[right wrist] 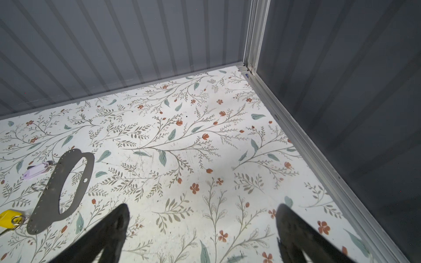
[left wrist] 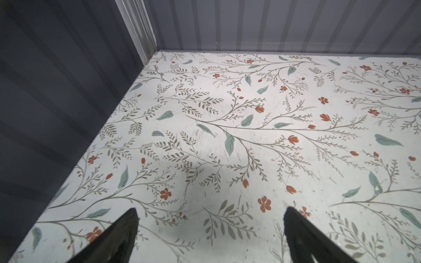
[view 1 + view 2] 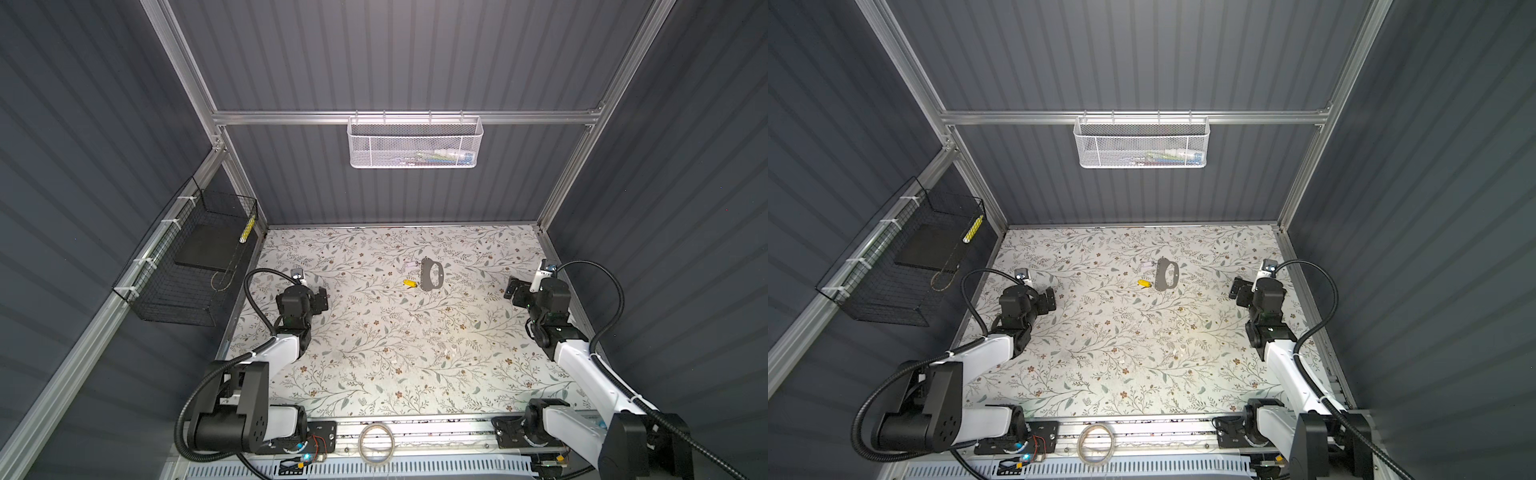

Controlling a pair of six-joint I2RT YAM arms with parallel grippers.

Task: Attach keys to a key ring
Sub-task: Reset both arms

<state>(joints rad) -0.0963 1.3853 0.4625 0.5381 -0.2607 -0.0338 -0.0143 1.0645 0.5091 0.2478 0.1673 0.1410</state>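
1. Nearest the top camera, a translucent tan tape roll (image 3: 360, 445) lies on the front rail between the two arm bases. It plays no part in the job.
2. Over bare floral-print tabletop (image 3: 374, 353) hovers the left gripper (image 2: 210, 211), its jaws spread wide with nothing between them. It is well apart from the task's things.
3. By the table's right edge the right gripper (image 1: 202, 208) hangs the same way, jaws wide and empty.
4. A flat dark grey oval-loop key ring (image 1: 49, 198) lies flat on the tabletop, far of the middle and nearer the right arm. A row of small holes runs along its straighter edge.
5. A small key with a bright yellow plastic head, the yellow key (image 1: 6, 218), lies just beside one end of that edge. The pale lilac key (image 1: 36, 170) lies beside the other end.
6. Thin wire split rings (image 1: 38, 187) sit at the holed edge. Whether any is threaded through a hole I cannot tell.
7. The key ring looks thin, stiff and light, so it probably slides when nudged. Its narrow band beside the oval opening seems the best hold.
8. Each key is likely light and easily knocked aside, so the thicker plastic head is the sensible place to pinch.
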